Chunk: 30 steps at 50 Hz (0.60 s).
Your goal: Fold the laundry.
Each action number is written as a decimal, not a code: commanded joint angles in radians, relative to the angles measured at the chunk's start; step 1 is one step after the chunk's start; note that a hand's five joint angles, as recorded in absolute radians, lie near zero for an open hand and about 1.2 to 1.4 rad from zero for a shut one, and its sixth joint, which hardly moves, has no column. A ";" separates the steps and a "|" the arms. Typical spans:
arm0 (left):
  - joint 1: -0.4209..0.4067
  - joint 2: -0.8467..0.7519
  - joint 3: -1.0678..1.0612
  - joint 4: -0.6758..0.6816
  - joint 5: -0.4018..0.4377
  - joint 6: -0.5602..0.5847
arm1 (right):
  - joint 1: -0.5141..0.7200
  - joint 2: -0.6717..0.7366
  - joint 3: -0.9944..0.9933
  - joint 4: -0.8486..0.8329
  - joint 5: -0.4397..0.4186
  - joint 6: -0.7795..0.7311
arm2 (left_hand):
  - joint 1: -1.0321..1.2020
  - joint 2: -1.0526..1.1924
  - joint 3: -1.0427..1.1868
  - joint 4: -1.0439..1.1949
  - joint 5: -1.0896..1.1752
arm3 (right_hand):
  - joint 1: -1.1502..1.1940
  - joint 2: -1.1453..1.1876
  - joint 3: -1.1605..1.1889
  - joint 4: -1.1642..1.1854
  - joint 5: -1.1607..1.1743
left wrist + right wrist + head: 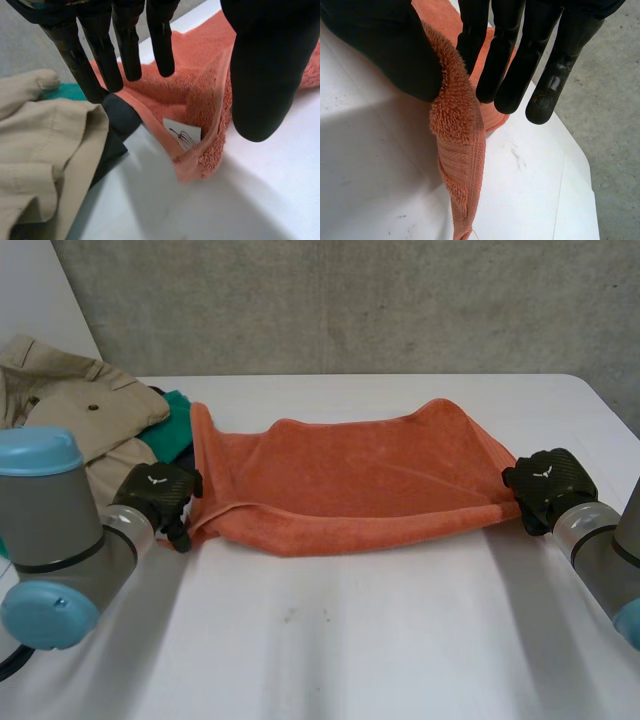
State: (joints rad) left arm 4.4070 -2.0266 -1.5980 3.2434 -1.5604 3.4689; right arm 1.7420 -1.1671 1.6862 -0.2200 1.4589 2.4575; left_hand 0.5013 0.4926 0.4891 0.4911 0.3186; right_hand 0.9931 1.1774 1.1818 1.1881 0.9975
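An orange towel (350, 480) lies folded lengthwise across the middle of the white table (350, 640), sagging in the centre. My left hand (160, 495) is at the towel's left end. In the left wrist view its fingers (125, 45) are straight and spread well apart from the thumb, and the towel corner (200, 100) with a white label is lifted off the table between them. My right hand (548, 485) is at the right end. There the towel's edge (460, 145) is pinched between thumb and fingers (520, 60), and its corner hangs down to the table.
A beige garment (70, 400) is heaped at the table's back left, with a green cloth (175, 425) and a dark cloth (117, 125) beside the towel's left end. A grey concrete wall stands behind the table. The table's right edge runs just past my right hand.
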 commanded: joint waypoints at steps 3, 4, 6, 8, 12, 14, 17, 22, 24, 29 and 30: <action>-0.014 -0.092 0.058 -0.002 0.000 0.010 | -0.001 0.000 0.001 0.001 0.008 -0.009 | 0.645 0.653 0.657 0.655 0.653 | 0.403 0.219 0.214 0.208 0.224; -0.015 -0.095 0.061 -0.002 0.000 0.010 | -0.001 0.000 0.001 0.002 0.008 -0.011 | 0.765 0.774 0.777 0.775 0.773 | 0.403 0.219 0.214 0.208 0.224; -0.018 -0.095 0.056 -0.010 -0.001 0.015 | -0.006 0.000 0.001 0.008 0.008 -0.014 | 0.895 0.904 0.907 0.905 0.903 | 0.403 0.219 0.214 0.208 0.224; -0.023 -0.084 0.049 -0.027 -0.003 0.021 | -0.010 -0.003 -0.002 0.022 0.008 -0.020 | 0.895 0.904 0.907 0.905 0.903 | 0.403 0.219 0.214 0.208 0.224; -0.050 -0.008 0.035 -0.152 -0.012 0.079 | -0.035 -0.071 -0.011 0.143 0.001 -0.071 | 0.895 0.904 0.907 0.905 0.903 | 0.403 0.219 0.214 0.208 0.224; -0.057 0.095 0.007 -0.269 -0.009 0.143 | -0.070 -0.143 -0.019 0.269 -0.008 -0.150 | 0.895 0.904 0.907 0.905 0.903 | 0.403 0.219 0.214 0.208 0.224; -0.055 0.224 -0.063 -0.408 -0.001 0.246 | -0.146 -0.231 -0.022 0.439 -0.009 -0.305 | 0.895 0.904 0.907 0.905 0.903 | 0.403 0.219 0.214 0.208 0.224; -0.075 0.365 -0.155 -0.482 -0.007 0.404 | -0.208 -0.327 -0.014 0.617 -0.014 -0.524 | 0.895 0.904 0.907 0.905 0.903 | 0.403 0.219 0.214 0.208 0.224; -0.086 0.400 -0.187 -0.473 -0.007 0.449 | -0.211 -0.335 -0.007 0.631 -0.026 -0.558 | 0.895 0.904 0.907 0.905 0.903 | 0.403 0.219 0.214 0.208 0.224; -0.089 0.344 -0.195 -0.377 -0.010 0.463 | -0.211 -0.324 0.000 0.624 -0.043 -0.561 | 0.895 0.904 0.907 0.905 0.903 | 0.403 0.219 0.214 0.208 0.224; -0.090 0.318 -0.192 -0.354 -0.012 0.464 | -0.213 -0.306 -0.002 0.617 -0.045 -0.562 | 0.895 0.904 0.907 0.905 0.903 | 0.403 0.219 0.214 0.208 0.224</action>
State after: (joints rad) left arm 4.3248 -1.6466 -1.7732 2.7744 -1.5675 3.9016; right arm 1.5324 -1.4996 1.6782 0.4067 1.4317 1.9187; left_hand 1.1501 1.1959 1.1906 1.1981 0.9765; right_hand 0.9931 1.1774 1.1818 1.1881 0.9976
